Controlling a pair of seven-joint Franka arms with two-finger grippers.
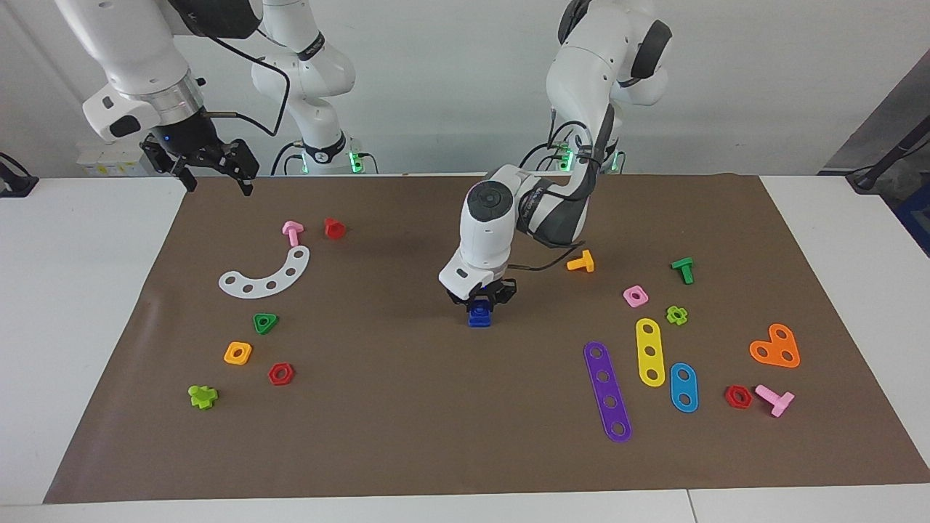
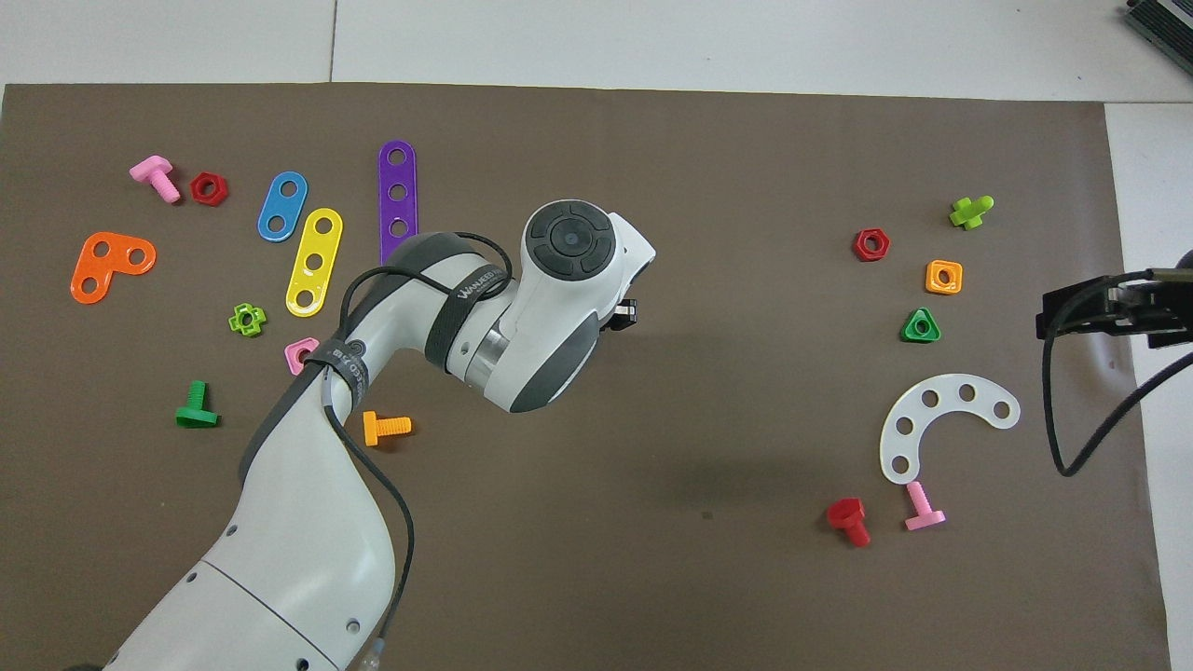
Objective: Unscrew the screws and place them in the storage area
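Left gripper lowered mid-mat, clenched on dark-blue bolt, right gripper raised over mat edge, fingers released.

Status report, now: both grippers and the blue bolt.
Left gripper down on blue bolt, mid-mat. Right gripper waits raised over the mat's edge, right arm's end. Nothing close around the bolt.

— What lies toward the left arm's end of the table?
— A purple strip, yellow strip, blue link, orange heart plate.
— And toward the right arm's end?
— A white curved plate, with a pink bolt and red bolt nearer the robots.
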